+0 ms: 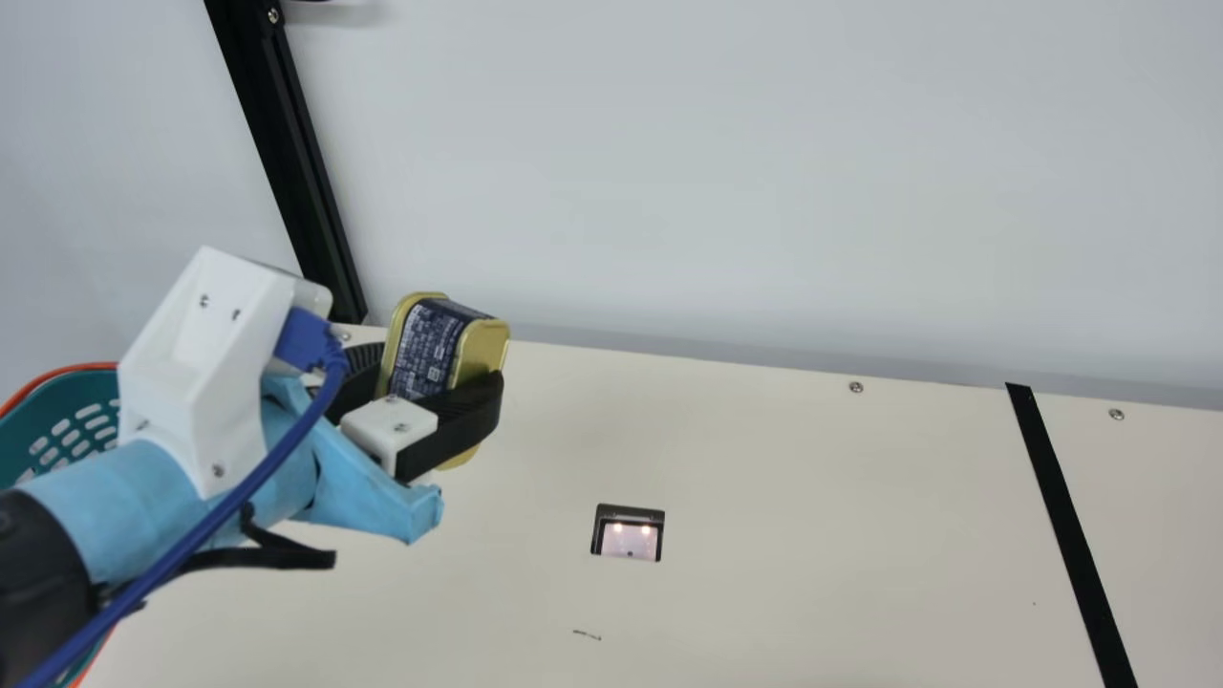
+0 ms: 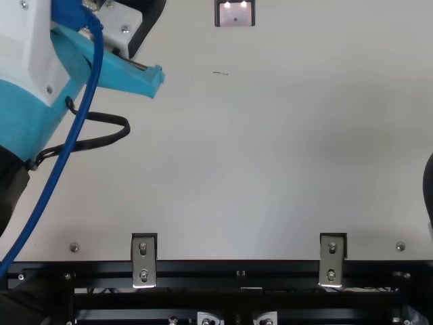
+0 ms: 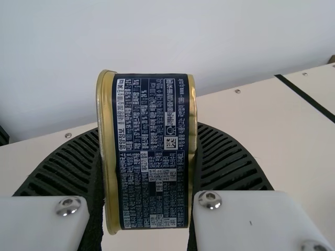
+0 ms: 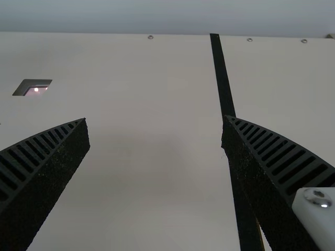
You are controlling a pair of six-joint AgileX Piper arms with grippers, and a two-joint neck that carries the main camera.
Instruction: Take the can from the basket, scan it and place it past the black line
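Cream table (image 1: 812, 459): black-framed scanner window (image 1: 629, 541), main-view four o'clock from gold-and-navy metal can (image 1: 427, 346), pinched in my left gripper (image 1: 438, 371); black-ribbed right gripper (image 4: 156, 123) stood wide. Good scanning wanted its code squared to glass.

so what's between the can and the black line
The main view shows the lit scanner window and a screw between the can and the black line.

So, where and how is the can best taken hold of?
I would grip the can by its two opposite gold ends, coming from a labelled side, as the left claw does: the ends look broad and roughly parallel.
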